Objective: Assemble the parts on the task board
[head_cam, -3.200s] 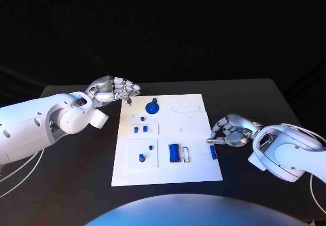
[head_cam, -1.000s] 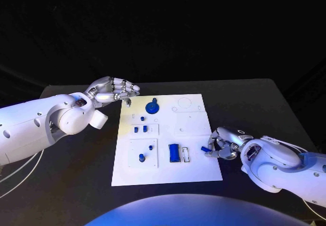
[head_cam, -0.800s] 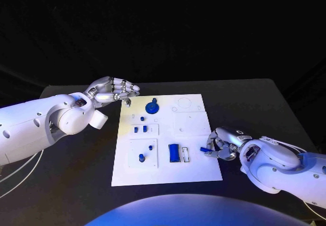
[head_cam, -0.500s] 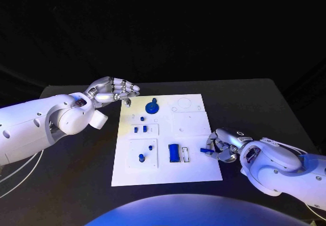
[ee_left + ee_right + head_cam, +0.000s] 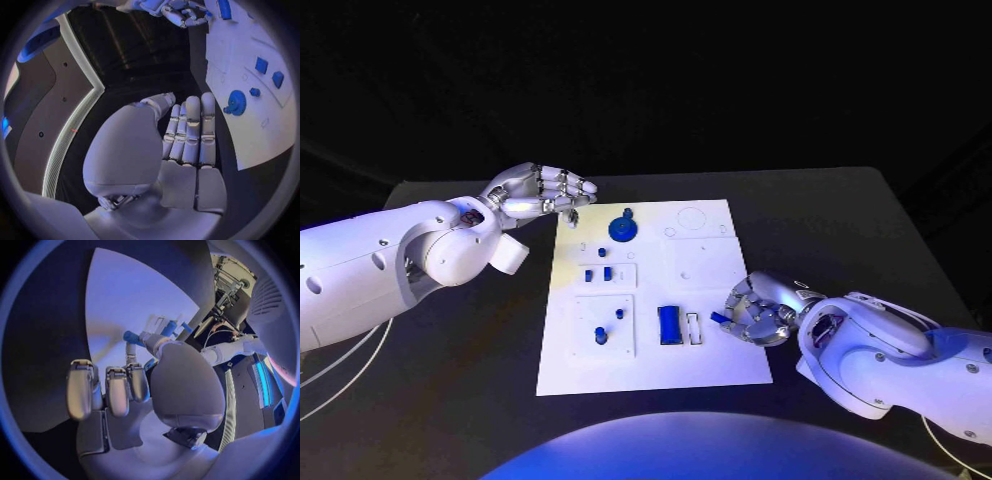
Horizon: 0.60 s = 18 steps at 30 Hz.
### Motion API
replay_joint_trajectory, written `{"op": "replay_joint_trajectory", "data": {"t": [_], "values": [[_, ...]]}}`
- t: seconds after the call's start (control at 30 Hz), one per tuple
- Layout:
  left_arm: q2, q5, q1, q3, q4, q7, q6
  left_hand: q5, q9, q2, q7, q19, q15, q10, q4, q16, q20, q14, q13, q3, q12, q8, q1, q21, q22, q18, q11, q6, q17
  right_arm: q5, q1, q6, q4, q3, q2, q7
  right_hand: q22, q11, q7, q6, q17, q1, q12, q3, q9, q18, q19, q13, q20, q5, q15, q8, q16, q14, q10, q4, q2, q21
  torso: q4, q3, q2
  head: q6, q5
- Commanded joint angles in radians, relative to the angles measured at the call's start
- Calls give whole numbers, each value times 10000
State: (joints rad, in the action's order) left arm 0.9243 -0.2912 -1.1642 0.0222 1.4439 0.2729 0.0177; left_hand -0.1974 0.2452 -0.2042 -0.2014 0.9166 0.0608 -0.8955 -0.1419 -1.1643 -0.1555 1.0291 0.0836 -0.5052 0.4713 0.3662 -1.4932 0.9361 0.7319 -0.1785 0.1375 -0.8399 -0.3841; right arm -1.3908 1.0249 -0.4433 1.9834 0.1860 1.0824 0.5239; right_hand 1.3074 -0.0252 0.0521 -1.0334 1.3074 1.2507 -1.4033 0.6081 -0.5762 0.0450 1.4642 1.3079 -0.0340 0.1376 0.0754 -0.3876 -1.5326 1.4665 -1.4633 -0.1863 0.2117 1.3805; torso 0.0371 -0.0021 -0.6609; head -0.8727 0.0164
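Left hand (image 5: 538,192) sat off the board's far-left corner, hovering over the table (image 5: 473,400), fingers part open, nothing in them; the left wrist view showed the same, fingers (image 5: 190,132) held fairly straight, empty. Board (image 5: 718,365) lay mid-table, long side running away from the robot. On it, left to right: a small blue peg (image 5: 602,334) in the near-left square plate, two small blue blocks (image 5: 599,273) side by side in the plate beyond it, a tiny blue stud (image 5: 602,252) just past those, then the big round blue knob (image 5: 623,227) near the far edge. Further right, a long blue bar (image 5: 669,324) stood in its slot in the near half, with an open rectangular slot (image 5: 694,328) just beside it on the right. Right hand (image 5: 759,310) was over the board's right edge, near that slot, pinching a small blue part (image 5: 720,318) between thumb and fingertip, part pointing toward the slot but apart from it. Right wrist view agreed: blue part (image 5: 132,337) gripped at the fingertips, the other fingers (image 5: 106,387) bent down clear of it, white board below. Couldn't tell whether the part touched the board.
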Motion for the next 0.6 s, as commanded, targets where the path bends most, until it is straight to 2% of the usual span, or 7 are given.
{"op": "replay_joint_trajectory", "data": {"t": [0.03, 0.3, 0.4, 0.6], "values": [[-25, 49, -3, -5, 31, 49, 105, 5, 17, -12, 12, -69, 10, 57, 10, -40, -19, -70, 9, -27, 61, 43, 98, 38, 10, -59, 15, 70, -14, 887, 3, -287, 28, 3, -122, -30, 2160, 28, -3, -10, 1566, -252, -54, 118, -433, -93, 451, 1674, 51, -68, 65, -104, -29, 838, -512, 3, -6, 47, 3, -1, -2, 1, -1], [-31, 49, -3, -5, 44, 46, 120, 5, 17, -12, 12, -69, 10, 57, 10, -40, -19, -70, 9, -27, 61, 43, 98, 38, 10, -59, 15, 70, -14, 1589, -38, -307, -140, 3, -539, -170, 2175, 41, 10, -75, 1629, -956, -98, 9, -451, -104, 473, 1706, 39, -79, 54, -85, -52, 851, -538, -310, 40, 105, -6, 8, -15, 1, -12], [-27, 49, -3, -5, 47, 36, 132, 5, 17, -12, 12, -69, 10, 57, 10, -40, -19, -70, 9, -27, 61, 43, 98, 38, 10, -59, 15, 70, -14, 1717, -64, -331, -201, 3, -654, -201, 2175, 61, 31, -126, 1641, -1356, -116, -292, -476, -105, 473, 1718, 30, -133, 38, -99, -56, 853, -549, -487, 99, 105, -6, 14, -15, 1, -20], [-28, 49, -3, -5, 54, 23, 154, 5, 17, -12, 12, -69, 10, 57, 10, -40, -19, -70, 9, -27, 61, 43, 98, 38, 10, -59, 15, 70, -14, 1915, -104, -237, -348, 4, -919, -230, 2180, 58, 26, -149, 1666, -1573, -137, -525, -490, -108, 481, 1733, 29, -130, 40, -92, -65, 858, -561, -593, 41, 127, -2, 15, -13, 1, -35]]}}
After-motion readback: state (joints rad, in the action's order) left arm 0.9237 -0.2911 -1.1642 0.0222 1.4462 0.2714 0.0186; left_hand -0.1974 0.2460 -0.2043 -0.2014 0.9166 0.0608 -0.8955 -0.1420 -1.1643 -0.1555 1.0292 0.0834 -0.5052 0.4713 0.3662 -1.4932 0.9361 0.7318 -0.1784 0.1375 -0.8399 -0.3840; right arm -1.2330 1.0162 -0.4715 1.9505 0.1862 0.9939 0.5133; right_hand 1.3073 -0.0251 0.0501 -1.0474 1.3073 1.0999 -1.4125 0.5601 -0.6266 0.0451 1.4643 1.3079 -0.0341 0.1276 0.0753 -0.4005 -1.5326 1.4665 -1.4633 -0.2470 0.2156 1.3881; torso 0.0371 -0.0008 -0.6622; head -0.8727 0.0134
